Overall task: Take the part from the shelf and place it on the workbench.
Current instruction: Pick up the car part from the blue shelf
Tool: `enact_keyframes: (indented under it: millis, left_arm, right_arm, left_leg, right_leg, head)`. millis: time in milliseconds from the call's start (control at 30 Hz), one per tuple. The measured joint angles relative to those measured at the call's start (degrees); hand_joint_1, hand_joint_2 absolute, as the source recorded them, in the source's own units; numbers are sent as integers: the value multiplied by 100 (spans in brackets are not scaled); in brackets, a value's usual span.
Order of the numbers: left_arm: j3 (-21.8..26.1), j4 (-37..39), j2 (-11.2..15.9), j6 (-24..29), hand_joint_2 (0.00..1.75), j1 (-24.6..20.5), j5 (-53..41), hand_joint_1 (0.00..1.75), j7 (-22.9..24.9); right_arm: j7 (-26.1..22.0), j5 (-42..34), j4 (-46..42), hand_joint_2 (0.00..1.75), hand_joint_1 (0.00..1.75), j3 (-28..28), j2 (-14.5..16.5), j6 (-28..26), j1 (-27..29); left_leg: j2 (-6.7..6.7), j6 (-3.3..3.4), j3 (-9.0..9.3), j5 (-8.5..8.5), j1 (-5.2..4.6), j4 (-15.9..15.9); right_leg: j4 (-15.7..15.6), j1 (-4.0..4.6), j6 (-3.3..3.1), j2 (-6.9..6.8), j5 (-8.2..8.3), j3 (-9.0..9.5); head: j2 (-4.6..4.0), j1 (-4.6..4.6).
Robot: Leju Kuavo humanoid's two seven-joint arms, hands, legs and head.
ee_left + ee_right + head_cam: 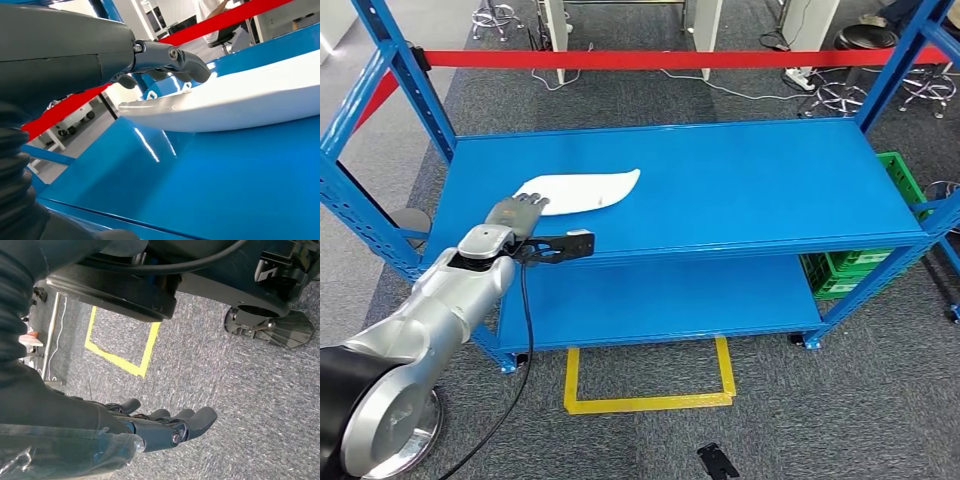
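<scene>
White part [580,190], flat on blue shelf [743,190]; left hand [518,212] fingers [188,65] over its end, grip apparently unclosed. Right hand [166,427] empty, loosely curled above grey carpet [226,390].

Grey carpet floor [637,440] marked with a yellow tape rectangle [650,385], blue steel rack frame [418,100] crossed by a red band [644,59], green crate [848,270] at the right end, white table legs [709,30], cables [743,92] and stool bases [495,18] behind.
</scene>
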Motion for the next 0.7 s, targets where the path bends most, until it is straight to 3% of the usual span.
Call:
enact_keyframes:
  millis: [133,700]
  left_arm:
    - [1,0,10,18,0,1,8,0,0]
    - [17,0,33,487,0,-2,-37,0,24]
  right_arm:
    - [-2,6,0,175,0,-28,0,0,1]
    - [-9,125,0,175,0,-87,-2,2,6]
  left_leg:
    - [0,0,0,0,0,0]
    - [0,-4,0,3,0,0]
  right_leg:
    - [1,0,0,0,0,-1]
    - [3,0,0,0,0,-1]
  head:
    - [0,0]
    - [0,0]
